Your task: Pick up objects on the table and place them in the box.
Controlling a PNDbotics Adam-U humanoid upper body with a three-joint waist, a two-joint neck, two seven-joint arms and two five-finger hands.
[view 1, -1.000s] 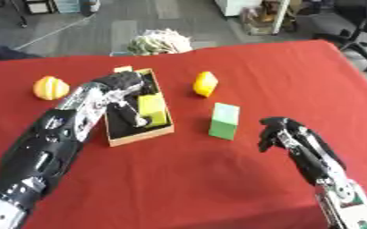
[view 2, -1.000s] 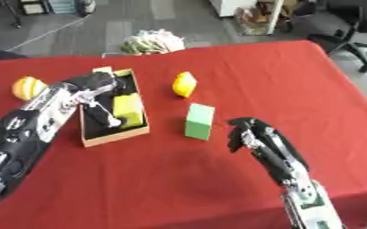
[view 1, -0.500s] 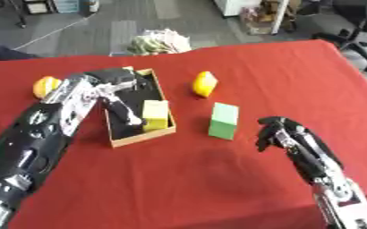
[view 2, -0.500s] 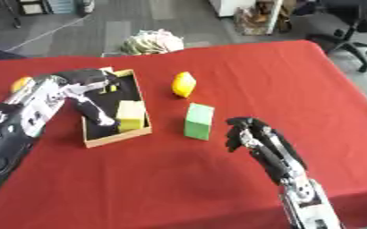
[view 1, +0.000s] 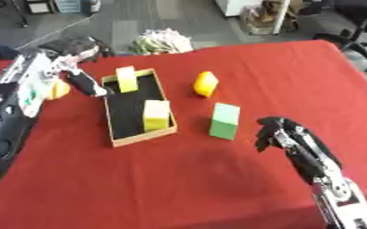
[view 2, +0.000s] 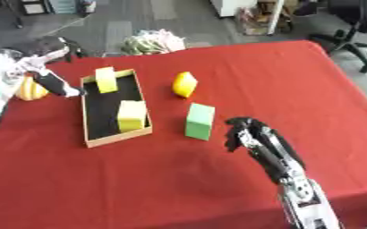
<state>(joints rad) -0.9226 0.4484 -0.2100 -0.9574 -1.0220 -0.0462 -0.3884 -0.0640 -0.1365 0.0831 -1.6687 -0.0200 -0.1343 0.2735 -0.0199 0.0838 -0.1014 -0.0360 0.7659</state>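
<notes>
Worktop (view 1: pixel 218 188) in red fills the left eye view: the box (view 1: pixel 136 135) holds two yellow blocks, one (view 1: pixel 125 78) at its far end, one (view 1: pixel 156 114) nearer. Beside it stand a green block (view 1: pixel 224 120) and a yellow object (view 1: pixel 205 83). Right hand (view 1: pixel 279 133) hovers, fingers curled, empty.

Right eye view: left hand (view 2: pixel 49 71) sits left of the box, fingers extended, near an orange object (view 2: pixel 28 88).

Table cover (view 1: pixel 218 188): red matt cloth. Box (view 1: pixel 139 137): tan cardboard-like walls, black matt floor. Green block (view 1: pixel 224 120): matt, smooth.
</notes>
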